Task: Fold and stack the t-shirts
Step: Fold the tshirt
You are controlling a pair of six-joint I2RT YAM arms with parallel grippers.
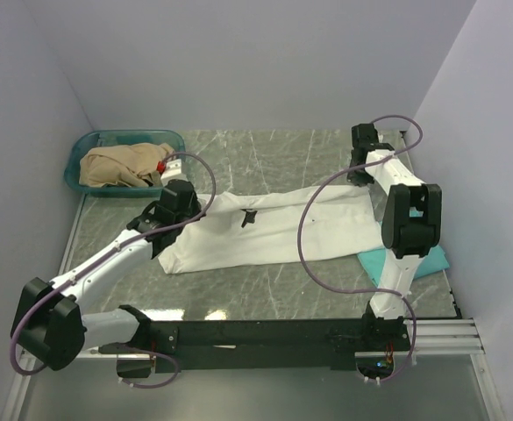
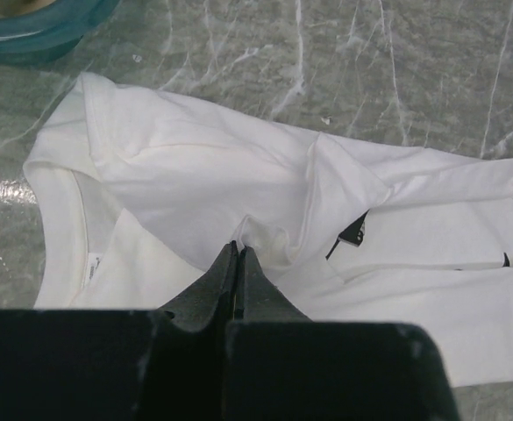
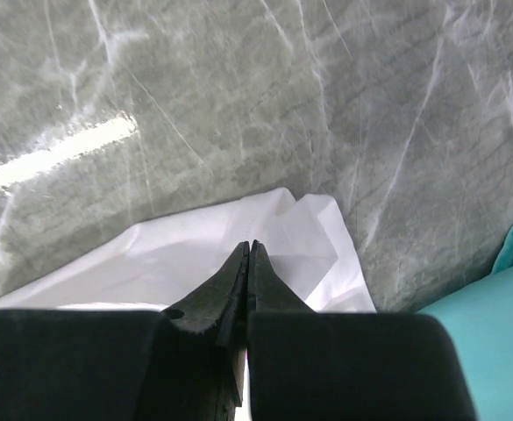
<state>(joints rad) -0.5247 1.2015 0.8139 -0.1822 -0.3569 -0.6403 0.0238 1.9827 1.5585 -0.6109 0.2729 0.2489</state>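
Observation:
The white t-shirt (image 1: 274,232) lies spread lengthwise across the middle of the table, its small black print (image 1: 249,217) facing up. My left gripper (image 1: 186,212) is at its collar end. In the left wrist view the jaws (image 2: 238,249) are shut, pinching a raised fold of the white t-shirt (image 2: 195,167) near the print (image 2: 351,235). My right gripper (image 1: 361,171) is at the far right end. In its wrist view the jaws (image 3: 250,245) are shut on a corner of the white t-shirt (image 3: 195,254). The teal-green t-shirt (image 1: 433,260) lies folded at the right, partly under the right arm, and also shows in the right wrist view (image 3: 493,342).
A teal plastic basket (image 1: 124,136) holding beige cloth (image 1: 116,167) stands at the back left, close behind my left gripper; its rim shows in the left wrist view (image 2: 37,35). Grey walls close in the table on the left, back and right.

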